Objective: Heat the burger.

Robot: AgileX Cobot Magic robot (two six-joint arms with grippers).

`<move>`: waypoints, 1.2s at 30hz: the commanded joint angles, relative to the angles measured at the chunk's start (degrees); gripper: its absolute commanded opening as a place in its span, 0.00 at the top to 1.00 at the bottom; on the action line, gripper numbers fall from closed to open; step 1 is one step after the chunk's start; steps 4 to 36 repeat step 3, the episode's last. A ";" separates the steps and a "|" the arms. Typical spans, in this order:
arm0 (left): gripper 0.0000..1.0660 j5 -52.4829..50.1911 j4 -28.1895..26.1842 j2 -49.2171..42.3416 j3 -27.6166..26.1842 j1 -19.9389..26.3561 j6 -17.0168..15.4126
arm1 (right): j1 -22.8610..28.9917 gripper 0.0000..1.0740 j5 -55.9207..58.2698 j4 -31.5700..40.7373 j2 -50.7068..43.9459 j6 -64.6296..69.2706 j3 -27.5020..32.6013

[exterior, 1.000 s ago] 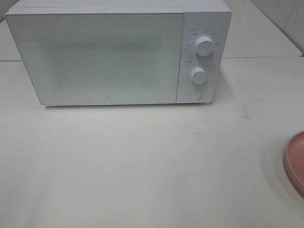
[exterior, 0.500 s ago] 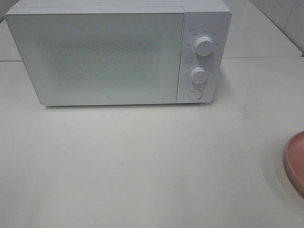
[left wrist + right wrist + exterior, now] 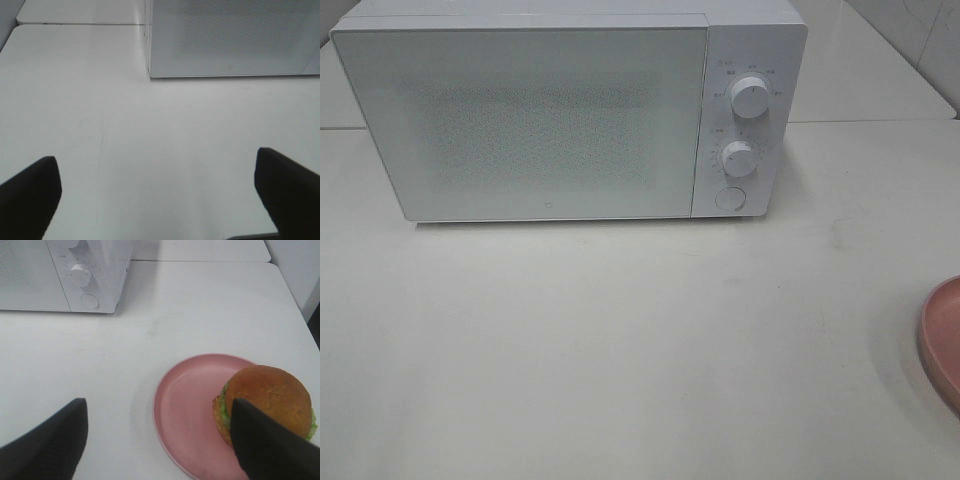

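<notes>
Burger (image 3: 267, 400) sitting off-centre on pink plate (image 3: 187, 405), on the table well apart from closed microwave (image 3: 570, 115). Right gripper (image 3: 160, 440) hovering above the plate, spread wide, holding nothing; left gripper (image 3: 160, 192) fully open, empty. Risk: uneven pinch on the tall stack, tipping or splitting the bun; door not yet opened.

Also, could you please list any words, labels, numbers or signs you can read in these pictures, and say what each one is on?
None can be read.
Microwave control panel: small grey marks ring the upper knob and lower knob, too small and blurred to read.
Microwave door: a tiny mark near its lower edge, unreadable.
Pink plate and burger: no text.
</notes>
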 commanded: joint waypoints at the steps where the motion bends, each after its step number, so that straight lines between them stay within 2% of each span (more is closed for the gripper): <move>1: 0.07 0.17 -0.34 -1.32 0.23 -0.23 -0.40 | -0.34 0.29 -0.29 0.00 -1.43 -0.52 0.11; 36: 0.07 0.17 -0.34 -1.32 0.23 -0.23 -0.40 | -0.34 0.29 -0.29 0.00 -1.43 -0.52 0.11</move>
